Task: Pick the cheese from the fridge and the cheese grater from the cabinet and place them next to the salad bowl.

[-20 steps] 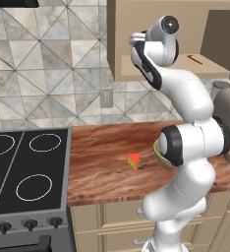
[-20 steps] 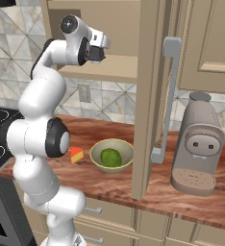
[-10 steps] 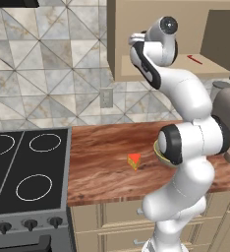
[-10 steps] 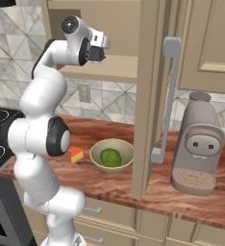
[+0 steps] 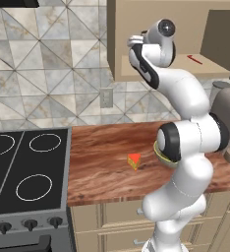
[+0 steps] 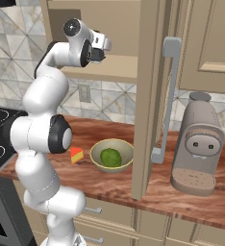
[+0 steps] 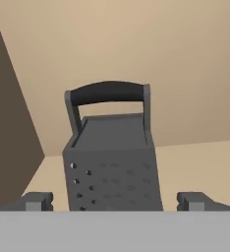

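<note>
The dark grey cheese grater (image 7: 112, 162) stands upright on the shelf of the tan cabinet (image 6: 115, 67), its black top handle up. My gripper (image 7: 116, 202) is open, with one fingertip on each side of the grater's lower body and not touching it. The hand (image 6: 101, 47) reaches into the cabinet at shelf height. The cheese (image 5: 134, 161) lies on the wooden counter, close to the left of the salad bowl (image 6: 96, 149), where the cheese (image 6: 76, 154) is apart from the rim. The fridge is out of view.
A thin red utensil (image 5: 194, 60) lies further right on the cabinet shelf. The open cabinet door (image 6: 150, 96) hangs over the counter right of the bowl. A tall grey coffee machine (image 6: 198, 144) stands beyond it. The black stove (image 5: 23, 162) is on the left.
</note>
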Controlling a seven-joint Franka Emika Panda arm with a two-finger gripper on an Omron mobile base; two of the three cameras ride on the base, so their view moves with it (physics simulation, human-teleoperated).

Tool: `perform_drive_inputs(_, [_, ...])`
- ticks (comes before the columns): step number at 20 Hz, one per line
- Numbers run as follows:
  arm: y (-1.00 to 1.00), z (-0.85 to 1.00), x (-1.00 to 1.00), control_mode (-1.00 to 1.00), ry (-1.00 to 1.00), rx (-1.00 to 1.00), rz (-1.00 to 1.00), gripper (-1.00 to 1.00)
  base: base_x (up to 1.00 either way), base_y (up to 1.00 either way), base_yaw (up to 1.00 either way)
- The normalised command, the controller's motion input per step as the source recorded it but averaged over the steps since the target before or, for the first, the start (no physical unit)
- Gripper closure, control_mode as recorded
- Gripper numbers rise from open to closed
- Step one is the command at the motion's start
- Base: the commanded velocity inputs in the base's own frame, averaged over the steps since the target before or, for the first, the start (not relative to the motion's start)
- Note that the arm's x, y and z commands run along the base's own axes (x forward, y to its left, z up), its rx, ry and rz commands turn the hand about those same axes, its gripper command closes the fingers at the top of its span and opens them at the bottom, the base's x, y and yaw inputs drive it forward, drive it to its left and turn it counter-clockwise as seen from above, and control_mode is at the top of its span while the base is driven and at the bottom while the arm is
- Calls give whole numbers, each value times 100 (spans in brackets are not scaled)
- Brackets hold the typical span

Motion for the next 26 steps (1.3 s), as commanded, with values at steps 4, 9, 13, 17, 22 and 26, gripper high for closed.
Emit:
perform_drive_inputs(4, [0, 0, 15, -100, 0, 0, 0, -100, 0, 0, 0])
perform_drive_inputs(9, [0, 1, 19, -100, 0, 0, 0, -100, 0, 0, 0])
perform_drive_inputs(13, [-1, 0, 14, -100, 0, 0, 0, -100, 0, 0, 0])
perform_drive_inputs(17, [-4, 0, 12, -100, 0, 0, 0, -100, 0, 0, 0])
perform_drive_inputs(22, [-4, 0, 1, -100, 0, 0, 0, 100, 0, 0, 0])
perform_drive_inputs(26, [-5, 0, 0, -100, -2, 0, 0, 100, 0, 0, 0])
